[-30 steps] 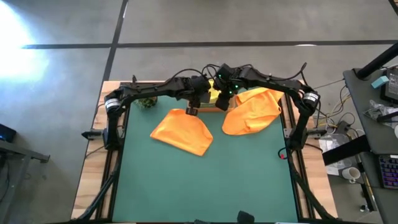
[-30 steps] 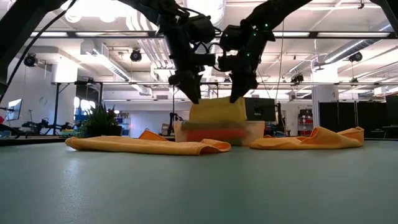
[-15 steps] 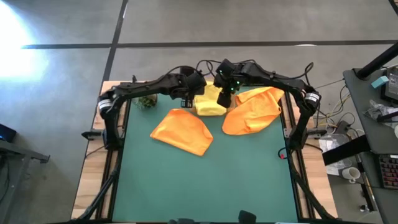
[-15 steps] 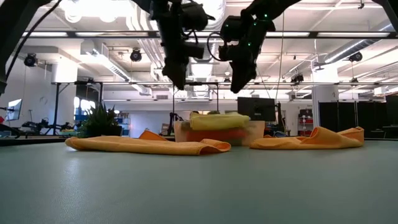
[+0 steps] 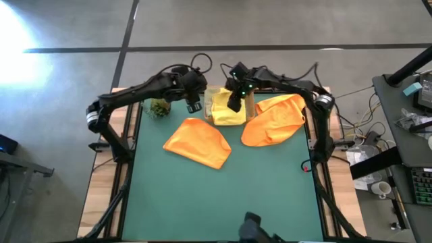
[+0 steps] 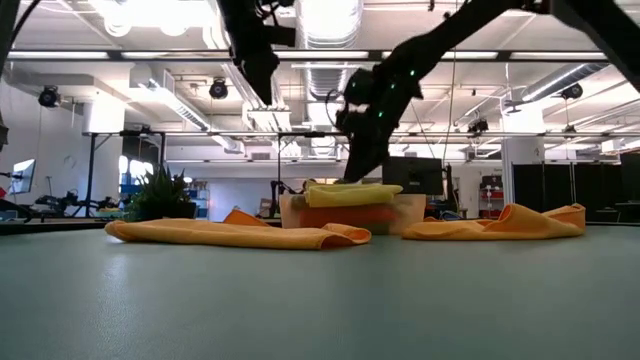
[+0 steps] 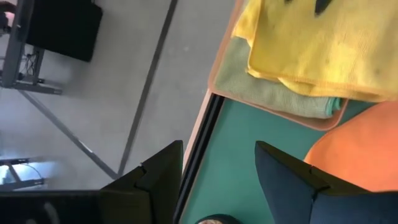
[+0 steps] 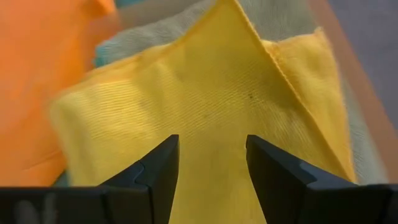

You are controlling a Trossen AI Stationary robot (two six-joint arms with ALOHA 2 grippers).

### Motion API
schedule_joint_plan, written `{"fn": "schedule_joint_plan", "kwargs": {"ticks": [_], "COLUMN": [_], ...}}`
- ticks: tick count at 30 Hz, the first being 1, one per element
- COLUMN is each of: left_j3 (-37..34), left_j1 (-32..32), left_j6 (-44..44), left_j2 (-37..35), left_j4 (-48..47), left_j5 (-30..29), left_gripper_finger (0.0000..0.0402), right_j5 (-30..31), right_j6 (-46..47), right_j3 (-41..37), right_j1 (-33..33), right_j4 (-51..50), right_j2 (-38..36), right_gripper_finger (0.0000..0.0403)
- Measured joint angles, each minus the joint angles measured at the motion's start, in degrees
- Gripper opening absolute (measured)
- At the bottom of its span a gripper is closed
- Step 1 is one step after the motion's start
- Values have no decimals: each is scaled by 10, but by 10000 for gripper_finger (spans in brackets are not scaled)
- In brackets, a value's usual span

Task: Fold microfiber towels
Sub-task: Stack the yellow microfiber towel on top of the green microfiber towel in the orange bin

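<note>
Just dropped the yellow towel (image 5: 228, 108) onto the stack in the tan tray (image 7: 273, 111) at the desk's far edge. Both jaws apart now, only the left lifted clear. Two orange towels (image 5: 199, 140) left on the desk, probably next.

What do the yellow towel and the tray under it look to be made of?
Yellow towel: soft woven cloth, matte, with a fine ribbed weave and a stitched hem, probably microfiber. Tray: thin tan rim with a dull finish, likely translucent plastic, though hard to confirm.
</note>
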Motion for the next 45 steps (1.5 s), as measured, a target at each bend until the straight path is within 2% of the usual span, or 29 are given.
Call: {"fn": "schedule_joint_plan", "kwargs": {"ticks": [8, 14, 18, 21, 24, 32, 37, 40, 43, 45], "left_j3": [0, 0, -10, -29, -53, -109, -115, -115, -115, -115], "left_j1": [0, 0, 0, 0, 0, 0, 0, 0, 0, 0], "left_j6": [-10, -22, -25, -26, -26, -26, -26, -25, -25, -24], "left_j2": [-19, -16, -16, -17, -18, -21, -21, -24, -28, -30], "left_j4": [-1, -5, -6, -5, -6, -4, -4, -2, 1, 2], "left_j5": [8, 10, 11, 11, 12, 12, 12, 12, 11, 11], "left_gripper_finger": [184, 184, 184, 184, 184, 184, 184, 184, 184, 184], "right_j5": [8, 69, 60, 28, -10, -10, -12, -38, -74, -76], "right_j6": [2, 49, 46, 19, 13, 13, -1, -22, -38, -39], "right_j3": [77, 161, 210, 219, 216, 232, 237, 229, 205, 188], "right_j1": [-3, -26, -38, -38, -38, -41, -41, -36, -27, -21], "right_j4": [7, 1, -38, -51, -54, -104, -196, -262, -281, -280], "right_j2": [100, 161, 197, 216, 217, 166, 121, 100, 90, 89], "right_gripper_finger": [171, 153, 143, 138, 133, 126, 131, 131, 123, 116]}}
